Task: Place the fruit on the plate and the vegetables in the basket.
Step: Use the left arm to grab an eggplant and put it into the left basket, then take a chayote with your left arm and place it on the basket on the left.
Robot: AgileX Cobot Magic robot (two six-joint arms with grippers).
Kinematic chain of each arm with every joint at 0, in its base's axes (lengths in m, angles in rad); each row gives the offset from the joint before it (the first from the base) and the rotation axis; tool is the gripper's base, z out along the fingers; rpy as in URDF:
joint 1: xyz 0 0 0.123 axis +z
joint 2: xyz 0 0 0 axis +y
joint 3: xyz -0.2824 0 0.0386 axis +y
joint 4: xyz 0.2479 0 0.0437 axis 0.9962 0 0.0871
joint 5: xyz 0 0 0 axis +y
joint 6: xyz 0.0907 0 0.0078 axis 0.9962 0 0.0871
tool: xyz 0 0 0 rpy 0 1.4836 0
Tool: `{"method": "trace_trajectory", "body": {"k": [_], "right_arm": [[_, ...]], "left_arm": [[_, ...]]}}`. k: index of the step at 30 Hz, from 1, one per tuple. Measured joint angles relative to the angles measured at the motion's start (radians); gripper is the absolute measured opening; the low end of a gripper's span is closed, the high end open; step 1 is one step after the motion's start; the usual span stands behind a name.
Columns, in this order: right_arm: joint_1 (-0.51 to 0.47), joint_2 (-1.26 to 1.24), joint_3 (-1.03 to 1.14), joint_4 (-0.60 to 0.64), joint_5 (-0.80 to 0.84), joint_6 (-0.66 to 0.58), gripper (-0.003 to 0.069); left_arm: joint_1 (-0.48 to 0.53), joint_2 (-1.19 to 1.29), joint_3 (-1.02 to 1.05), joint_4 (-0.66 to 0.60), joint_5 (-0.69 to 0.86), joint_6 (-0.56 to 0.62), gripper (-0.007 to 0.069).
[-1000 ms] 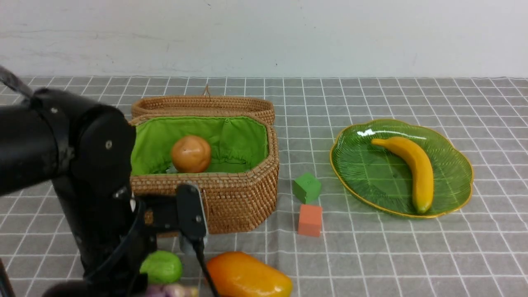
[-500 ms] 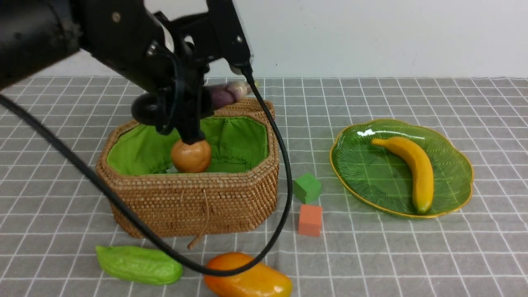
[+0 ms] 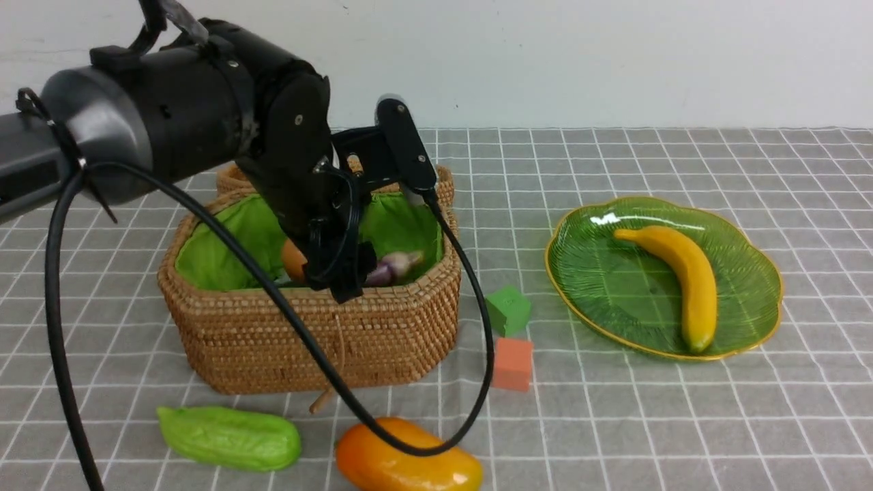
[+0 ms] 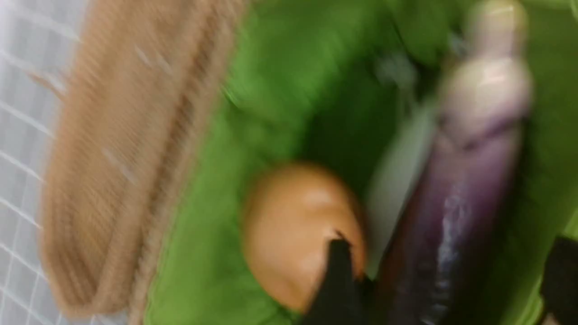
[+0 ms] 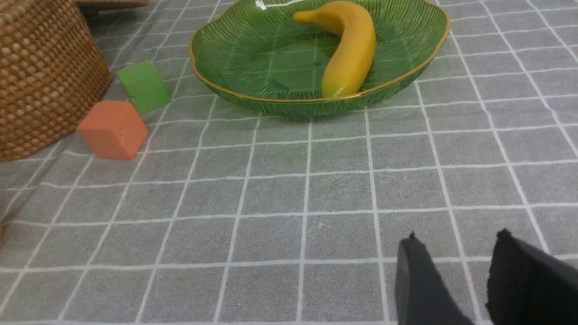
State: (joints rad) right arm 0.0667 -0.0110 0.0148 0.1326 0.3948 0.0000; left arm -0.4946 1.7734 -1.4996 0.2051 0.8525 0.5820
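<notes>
**L tool above basket, purple piece betw. its fingers**

The L tool (image 3: 341, 283) is seen just above the basket (image 3: 307, 327), jaws set apart. A long purple piece (image 4: 460, 203), pale at the tip, is laid lengthwise betw. the fingers (image 4: 338, 289) on the green lining. It seems loose of them, though the wrist view is blurred. The potato (image 4: 298, 230) is found just beside it, at one finger.

The R tool (image 5: 456, 280) is held over the desk (image 5: 271, 203), jaws apart, nothing in them. The banana (image 3: 689, 279) is laid on the plate (image 3: 614, 286). Gourd (image 3: 228, 436) & mango (image 3: 402, 464) are found on the desk in front of the basket.
</notes>
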Motion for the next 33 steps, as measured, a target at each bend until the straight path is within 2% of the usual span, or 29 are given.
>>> {"method": "trace_trajectory", "body": {"k": [2, 5, 9, 13, 16, 20, 26, 33], "right_arm": [[0.0, 0.0, 0.0, 0.0, 0.0, 0.0, 0.0239], [0.0, 0.0, 0.0, 0.0, 0.0, 0.0, 0.0239], [0.0, 0.0, 0.0, 0.0, 0.0, 0.0, 0.0239], [0.0, 0.0, 0.0, 0.0, 0.0, 0.0, 0.0239], [0.0, 0.0, 0.0, 0.0, 0.0, 0.0, 0.0239], [0.0, 0.0, 0.0, 0.0, 0.0, 0.0, 0.0239], [0.0, 0.0, 0.0, 0.0, 0.0, 0.0, 0.0239], [0.0, 0.0, 0.0, 0.0, 0.0, 0.0, 0.0239]], "left_arm": [[0.0, -0.024, 0.002, 0.001, 0.072, -0.027, 0.0658], [0.0, -0.083, 0.012, -0.005, 0.198, -0.007, 0.0662], [0.0, -0.223, 0.075, -0.033, 0.325, 0.128, 0.0632], [0.0, -0.327, 0.219, -0.084, 0.367, 0.177, 0.0589], [0.0, -0.343, 0.345, -0.1, 0.33, 0.205, 0.0573], [0.0, -0.335, 0.544, -0.061, 0.111, 0.229, 0.057], [0.001, -0.32, 0.632, -0.026, -0.191, 0.23, 0.0567], [0.043, -0.211, 0.635, -0.036, -0.195, 0.236, 0.0568]]}}
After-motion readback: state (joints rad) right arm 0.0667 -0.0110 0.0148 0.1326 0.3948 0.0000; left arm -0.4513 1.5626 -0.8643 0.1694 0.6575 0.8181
